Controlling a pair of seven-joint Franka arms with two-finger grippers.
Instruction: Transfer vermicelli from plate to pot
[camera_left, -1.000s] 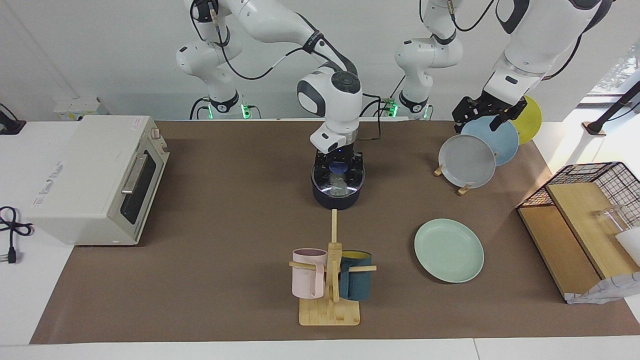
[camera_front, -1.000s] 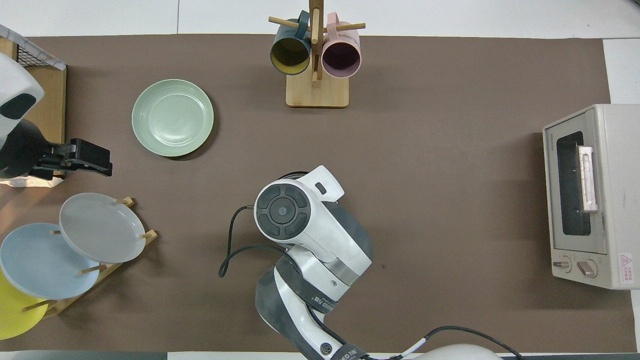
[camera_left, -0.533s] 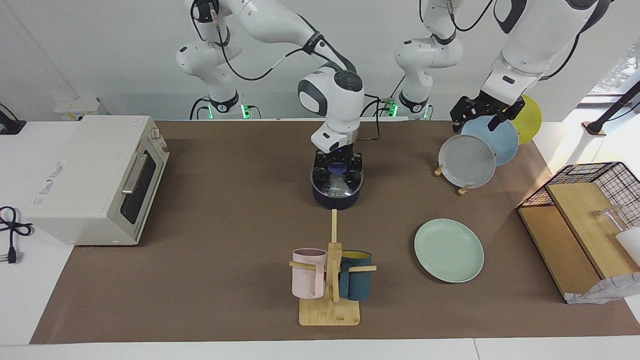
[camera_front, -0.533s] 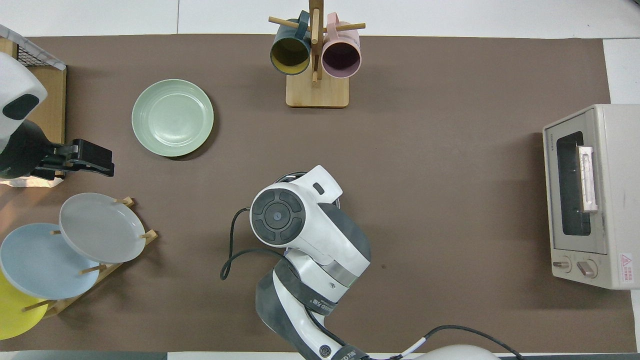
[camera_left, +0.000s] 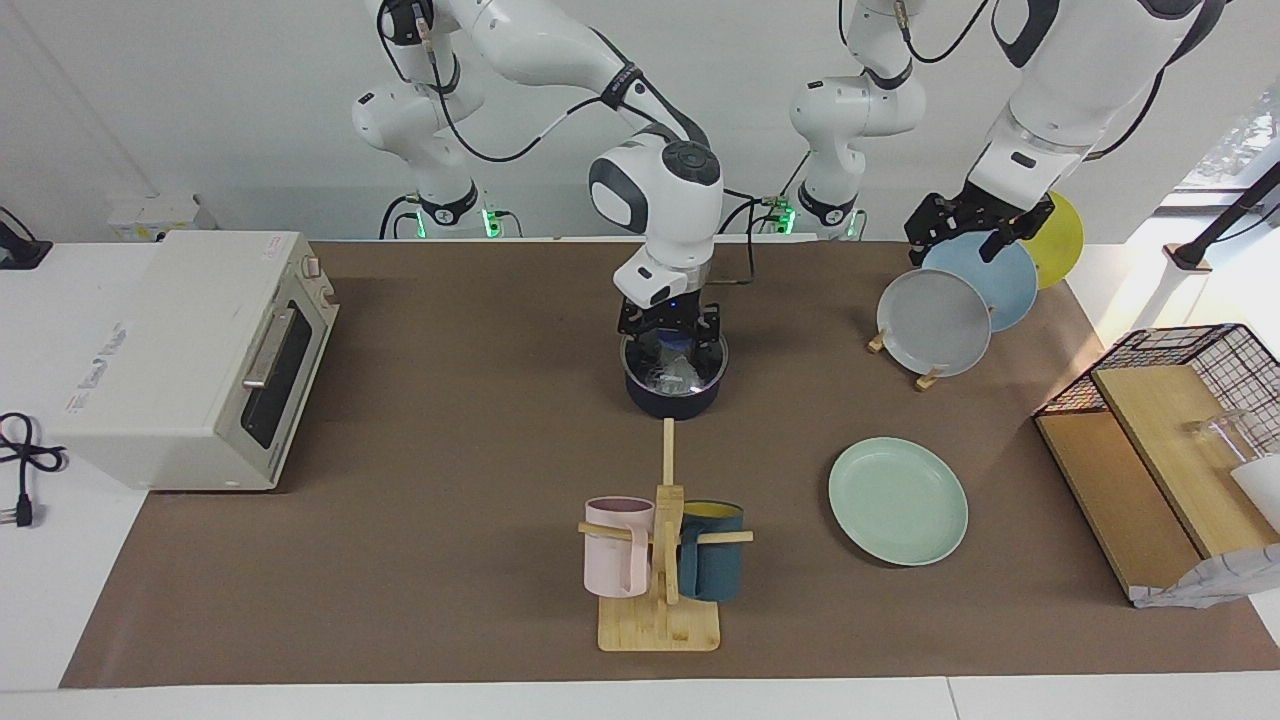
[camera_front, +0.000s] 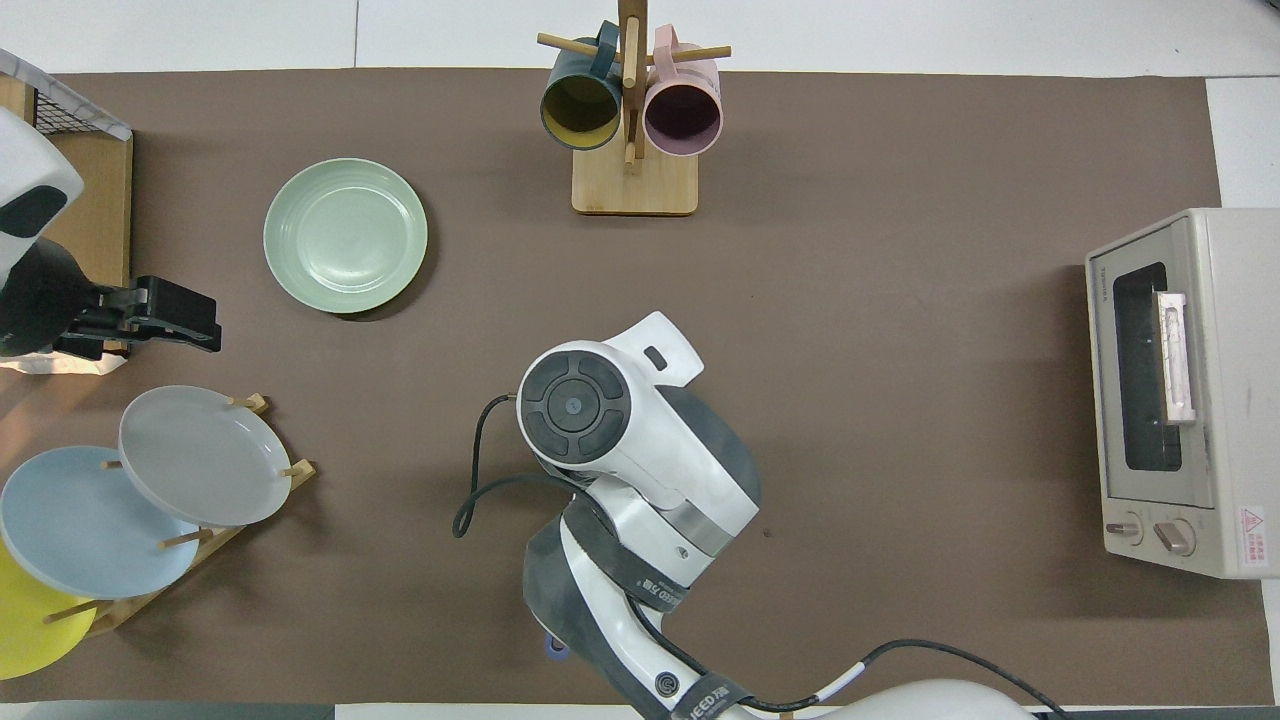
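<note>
The dark navy pot (camera_left: 673, 396) stands mid-table, its long handle pointing toward the robots. The vermicelli (camera_left: 673, 375), a translucent white tangle, lies inside it. My right gripper (camera_left: 668, 346) hangs just over the pot's mouth, open, with nothing between its fingers. The pale green plate (camera_left: 897, 500) (camera_front: 345, 235) lies bare, farther from the robots and toward the left arm's end. My left gripper (camera_left: 952, 250) (camera_front: 205, 325) waits in the air over the plate rack, open and holding nothing. In the overhead view the right arm hides the pot.
A wooden rack (camera_left: 928, 378) holds grey, blue and yellow plates (camera_left: 935, 320). A mug tree (camera_left: 660, 560) with pink and teal mugs stands farther out than the pot. A toaster oven (camera_left: 190, 355) is at the right arm's end, a wire basket (camera_left: 1200, 360) with boards at the left arm's.
My right gripper has opened over the pot and lifted slightly; the vermicelli stays in the pot. The left arm has hardly moved.
</note>
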